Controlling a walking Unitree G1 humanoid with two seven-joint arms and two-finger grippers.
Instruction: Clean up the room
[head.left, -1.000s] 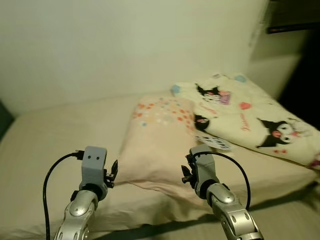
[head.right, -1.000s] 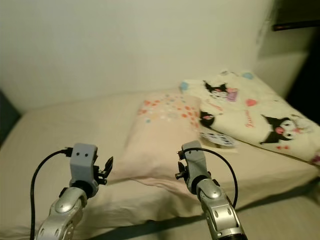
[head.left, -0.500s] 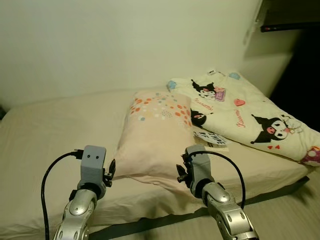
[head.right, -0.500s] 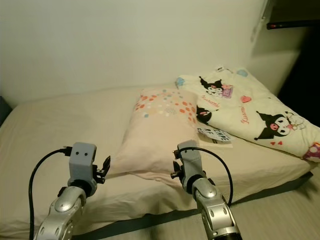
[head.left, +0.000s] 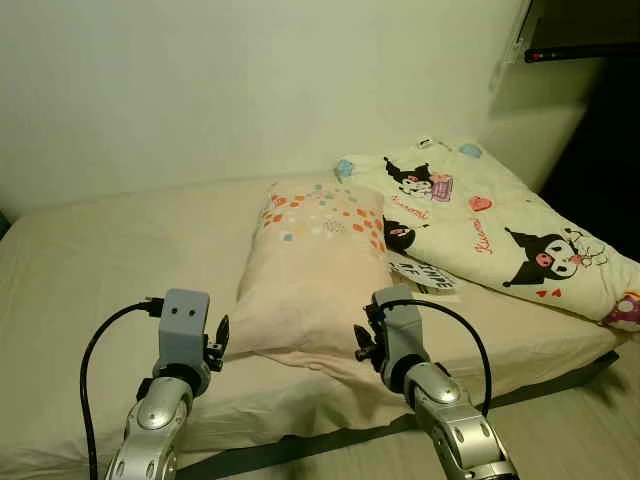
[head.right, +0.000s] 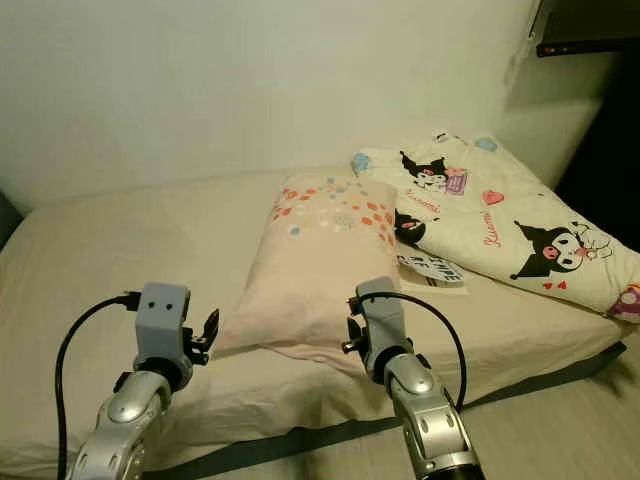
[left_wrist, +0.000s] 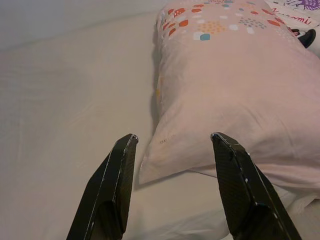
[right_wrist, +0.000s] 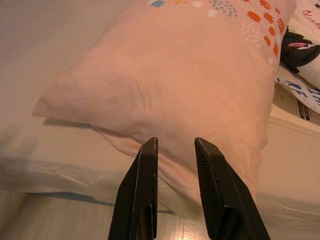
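Note:
A pink pillow (head.left: 310, 270) with coloured dots at its far end lies across the middle of a beige bed (head.left: 100, 260). To its right is a cream blanket (head.left: 480, 230) printed with black-and-white cartoon figures. Both arms are raised in front of the bed's near edge. My left gripper (left_wrist: 172, 136) is open, and the pillow's near left corner (left_wrist: 150, 172) lies beyond the gap between its fingers. My right gripper (right_wrist: 176, 141) points at the pillow's near edge. Its fingers are a narrow gap apart with nothing between them. Neither gripper touches the pillow.
A white paper with black lettering (head.left: 425, 275) lies between the pillow and the blanket. A pale wall runs behind the bed. A dark shelf (head.left: 580, 50) hangs at the upper right. Pale floor (head.left: 580, 420) runs along the bed's near side.
The camera has pulled back and tilted a little, so more of the bed's front edge and the floor show. Both grippers keep the same pose in front of the pillow.

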